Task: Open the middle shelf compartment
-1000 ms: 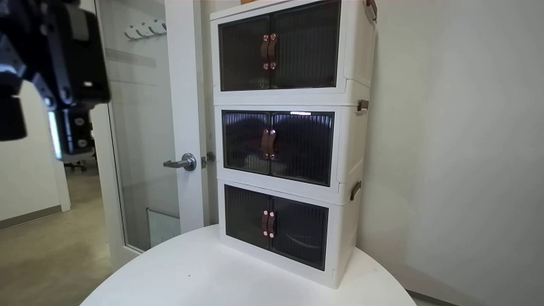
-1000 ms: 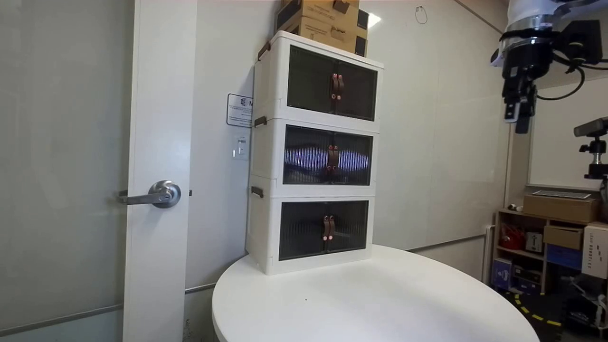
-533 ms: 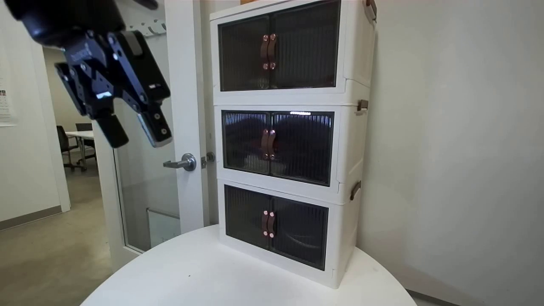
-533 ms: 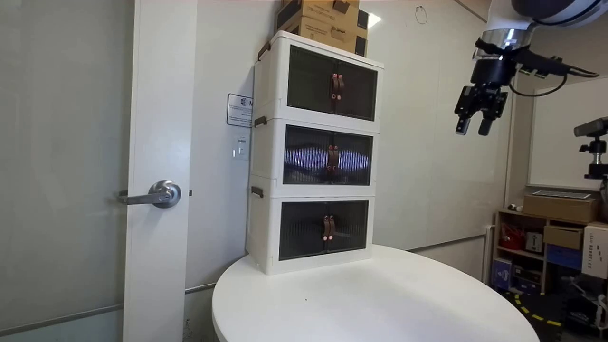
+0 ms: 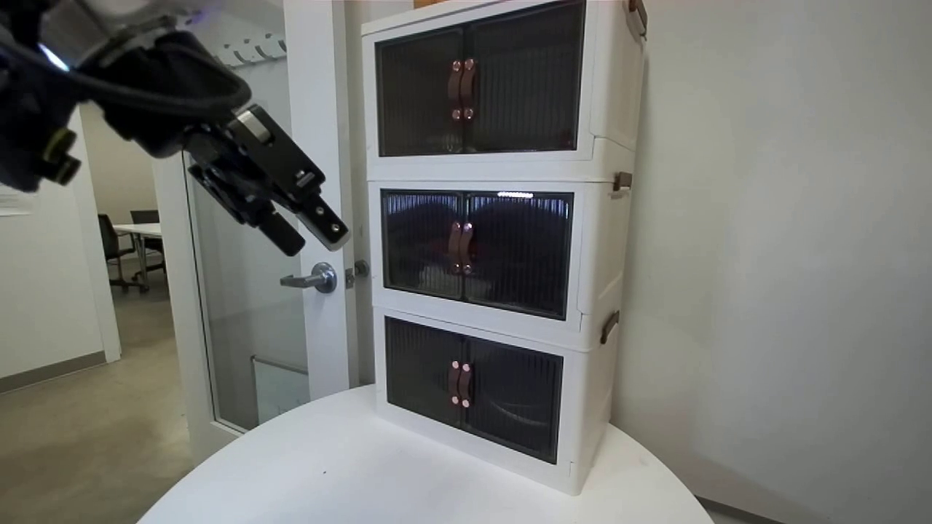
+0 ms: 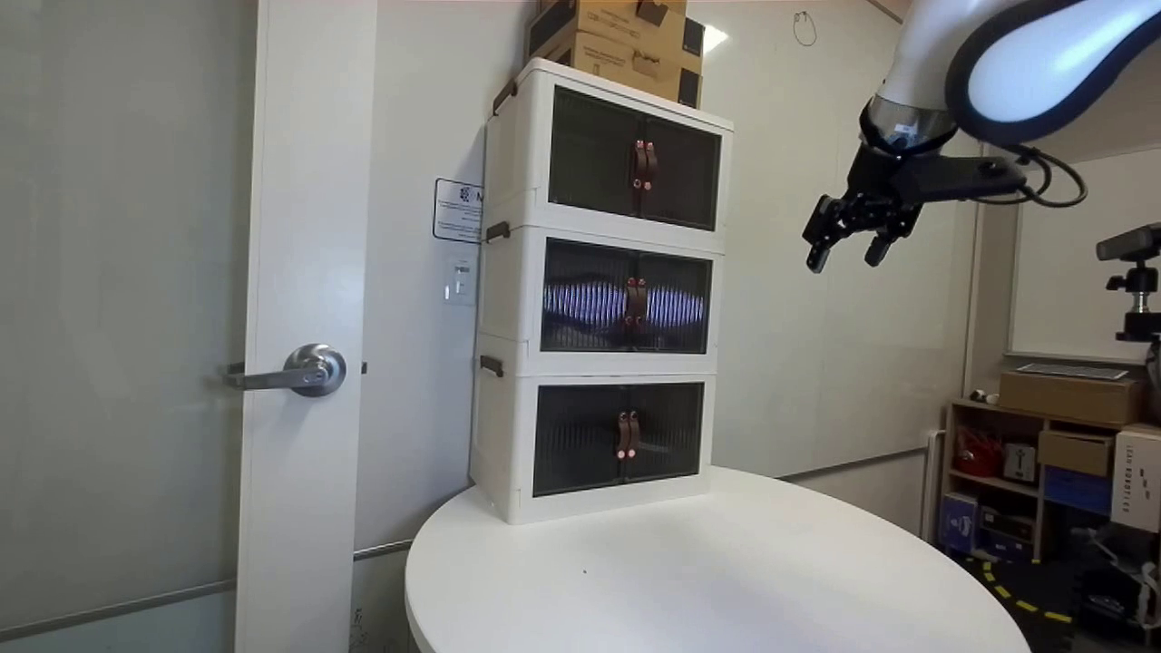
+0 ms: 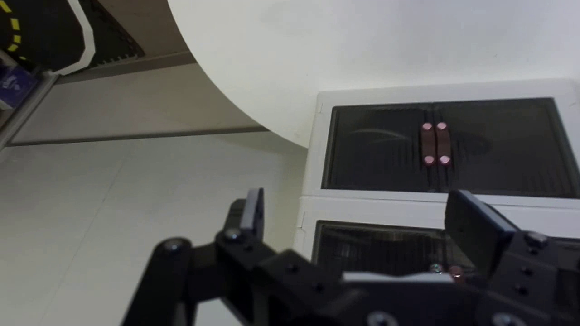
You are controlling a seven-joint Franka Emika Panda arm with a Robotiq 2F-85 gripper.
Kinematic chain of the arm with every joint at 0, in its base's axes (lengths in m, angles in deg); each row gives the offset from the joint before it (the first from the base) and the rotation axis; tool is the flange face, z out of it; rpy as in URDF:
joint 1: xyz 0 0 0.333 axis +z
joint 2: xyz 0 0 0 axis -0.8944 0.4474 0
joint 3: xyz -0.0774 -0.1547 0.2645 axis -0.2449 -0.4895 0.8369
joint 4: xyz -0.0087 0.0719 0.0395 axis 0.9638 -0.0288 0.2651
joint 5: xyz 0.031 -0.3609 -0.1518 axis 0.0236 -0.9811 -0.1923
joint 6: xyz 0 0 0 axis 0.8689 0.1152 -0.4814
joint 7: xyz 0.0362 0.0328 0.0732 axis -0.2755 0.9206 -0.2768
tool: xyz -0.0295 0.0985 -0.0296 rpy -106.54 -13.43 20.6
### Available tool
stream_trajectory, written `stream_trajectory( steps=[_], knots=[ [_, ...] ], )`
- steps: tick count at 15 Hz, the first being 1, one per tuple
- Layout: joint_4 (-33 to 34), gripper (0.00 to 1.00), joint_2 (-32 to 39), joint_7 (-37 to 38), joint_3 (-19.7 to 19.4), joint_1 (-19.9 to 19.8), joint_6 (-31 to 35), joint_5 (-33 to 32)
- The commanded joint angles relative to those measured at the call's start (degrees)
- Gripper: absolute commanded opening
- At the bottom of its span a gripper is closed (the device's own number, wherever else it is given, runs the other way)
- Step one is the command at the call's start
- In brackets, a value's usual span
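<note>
White-framed, with dark tinted double doors [image 5: 524, 251] and two brown handles [image 5: 455, 247], the middle shelf compartment [image 5: 499, 258] forms in an exterior view the central tier of a three-tier stack [image 5: 502, 240]. It sits on the bottom tier [image 5: 502, 400] and beneath the top tier [image 5: 502, 84], both doors closed, the handles side by side where these meet. The stack stands upright on a white desk [image 5: 364, 466]. The jaws slant down from the upper left, parted at their tips, in front of a glass-panelled door [image 5: 247, 320] and above its metal lever handle [image 5: 309, 279]; farther left shows a black chair [image 5: 111, 244]. In an exterior view, cardboard boxes [image 6: 635, 54] rest on the top tier, and a purplish striped sheen [image 6: 588, 302] lies across the middle doors. There the robot arm [image 6: 1016, 82] hangs at the upper right, the jaws spread and well apart from the stack. A sign [image 6: 456, 211] on the wall [image 6: 843, 345] is partly covered by the stack, with a light switch [image 6: 461, 279] under it; at the right, boxes [image 6: 1075, 453] fill a wooden shelf [image 6: 996, 483] and a camera [image 6: 1132, 245] stands above. In the wrist view everything appears upside down: the desk at the top, then the bottom tier, then the middle shelf compartment, partly hidden behind the jaws. They are unclenched, set wide apart, with two handle studs [image 7: 456, 271] visible between them. Yellow floor markings [image 7: 16, 25] and a purple printed box [image 7: 16, 86] show at the upper left.
</note>
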Motion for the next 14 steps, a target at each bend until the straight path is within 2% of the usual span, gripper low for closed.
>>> stream_trajectory(
  steps=[1,5,6,7,8,14],
  knots=[
    [-1.16,1.0,4.19,15.21,7.4,-12.0,11.64,-9.07],
    [-0.38,1.0,6.75,32.64,18.19,-30.12,20.04,-17.85],
    [-1.42,1.0,5.81,25.46,13.82,-23.22,17.15,-14.21],
    [-1.35,1.0,6.3,28.43,15.95,-26.92,18.51,-15.76],
    [-1.23,1.0,6.63,29.81,17.08,-28.9,19.15,-16.38],
    [-0.91,1.0,6.72,30.8,17.88,-29.65,19.28,-16.44]
  ],
)
